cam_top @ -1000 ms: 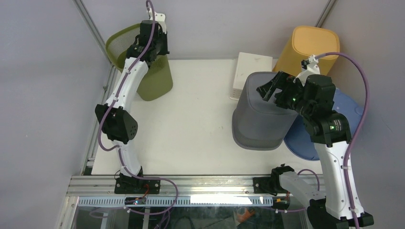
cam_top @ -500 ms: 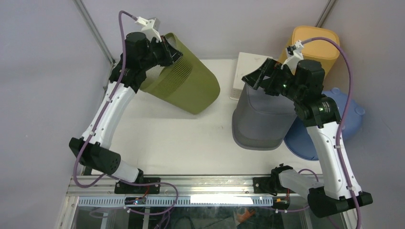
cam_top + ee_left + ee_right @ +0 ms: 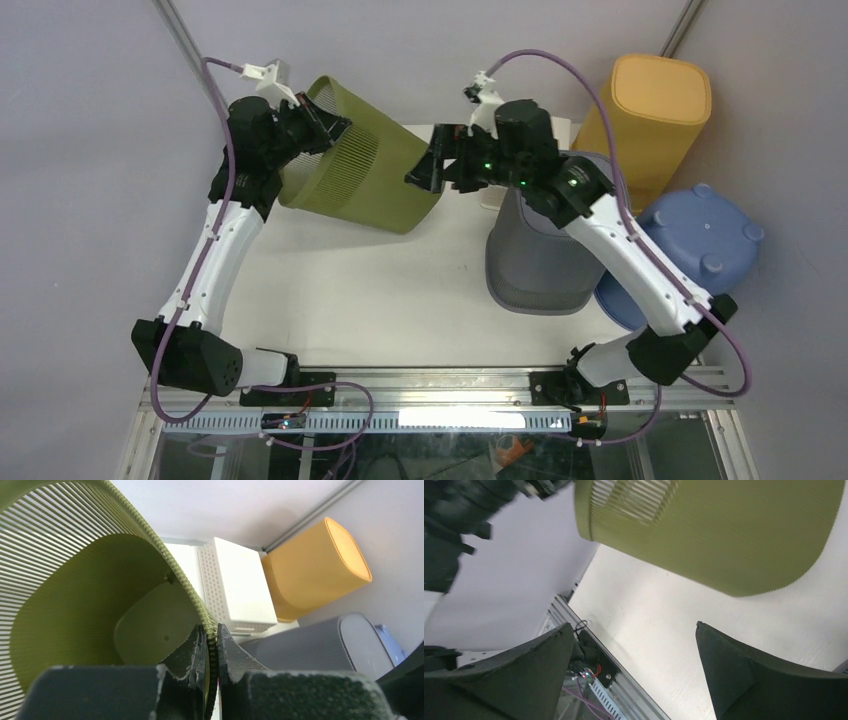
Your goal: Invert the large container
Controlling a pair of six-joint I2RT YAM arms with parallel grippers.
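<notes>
Swung leftward across the table since half a second ago, the right gripper is now seen near the closed base of the large green container, its jaws spread wide and nothing held between them. That container is kept tipped on its side over the far left of the table, mouth turned up and to the left, its slatted rim pinched by the closed left gripper. An upturned grey bin is left standing beside a white box
</notes>
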